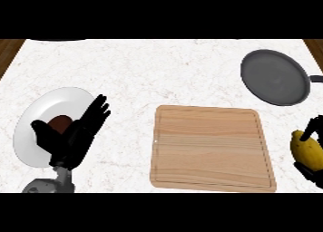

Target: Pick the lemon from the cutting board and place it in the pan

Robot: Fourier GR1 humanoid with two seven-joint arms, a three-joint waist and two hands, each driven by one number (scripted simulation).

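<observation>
The yellow lemon (310,150) is at the right edge of the head view, off the cutting board, with my right hand (317,174) curled round it from below and behind. The wooden cutting board (212,147) lies bare in the middle of the counter. The dark grey pan (275,77) sits at the upper right, up and slightly left of the lemon, its handle pointing right. My left hand (74,133) rests open at the lower left, fingers straight and pointing up over a white plate.
A white plate (50,106) at the left holds a brown rounded item (60,121), partly hidden by my left hand. The marble counter stretches between plate, board and pan. Wooden floor shows past the counter's upper corners.
</observation>
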